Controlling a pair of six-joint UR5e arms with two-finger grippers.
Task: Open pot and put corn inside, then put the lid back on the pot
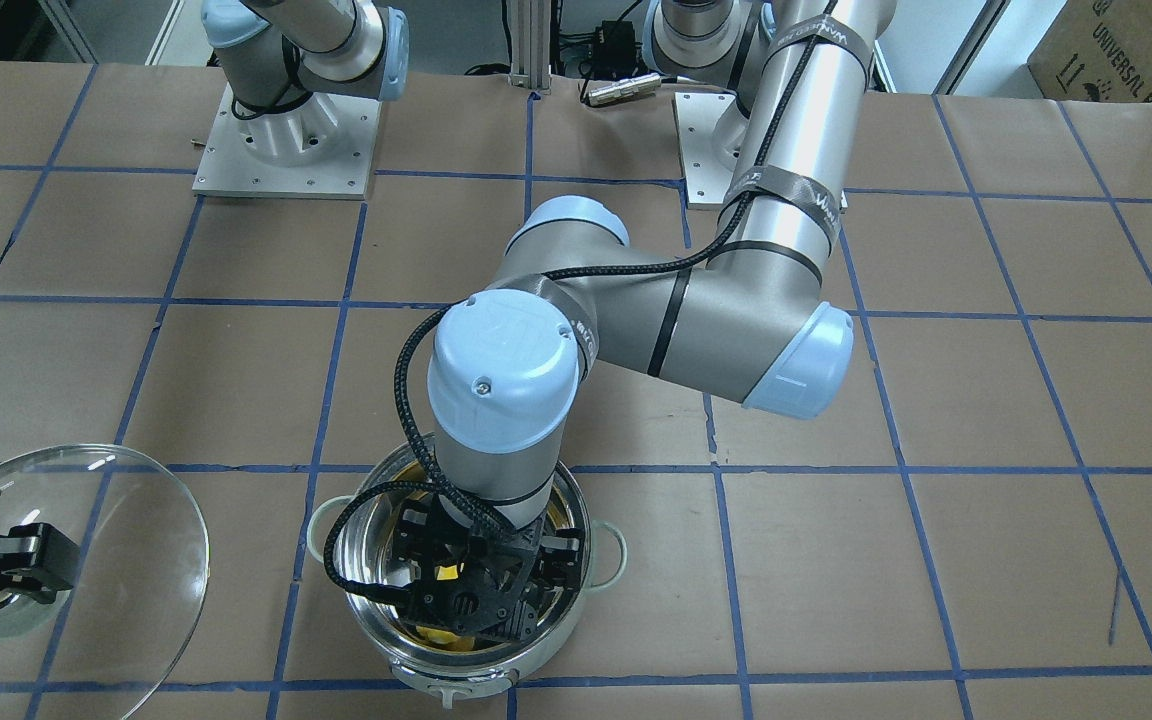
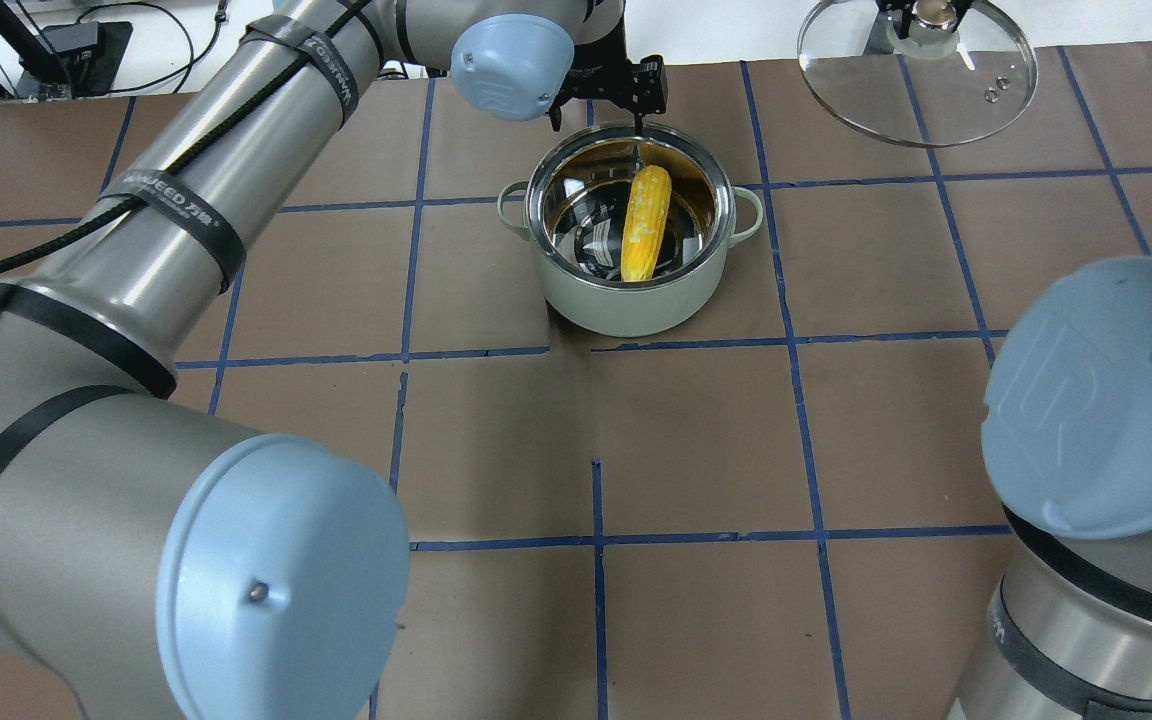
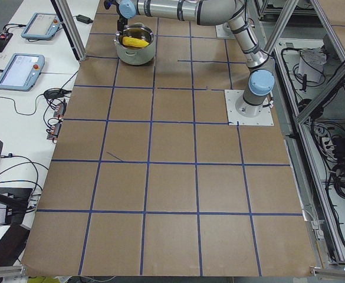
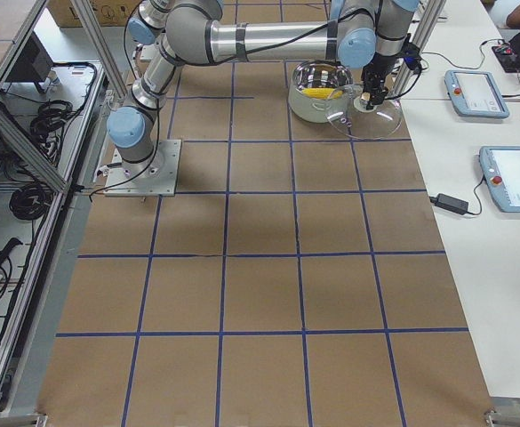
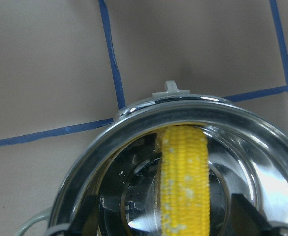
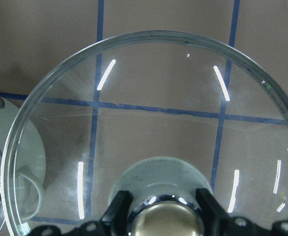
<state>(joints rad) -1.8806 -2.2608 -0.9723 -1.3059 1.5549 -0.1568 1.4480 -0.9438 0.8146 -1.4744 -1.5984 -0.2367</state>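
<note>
The pot (image 2: 626, 300) stands open at the far middle of the table, pale grey-green outside and shiny inside. The yellow corn (image 2: 644, 222) lies inside it on the bottom, also seen in the left wrist view (image 5: 183, 187). My left gripper (image 1: 481, 590) hangs just above the pot's mouth, open, with its fingers well apart on either side of the corn and not touching it. My right gripper (image 2: 921, 15) is shut on the knob (image 6: 163, 221) of the clear glass lid (image 2: 976, 90). It holds the lid off to the side of the pot, level, above the table.
The table is brown paper with a blue tape grid. Both arm bases (image 1: 286, 140) stand at the robot's edge. The left arm's elbow (image 1: 696, 320) stretches over the table's middle. One pot handle (image 6: 28, 189) shows through the lid's edge.
</note>
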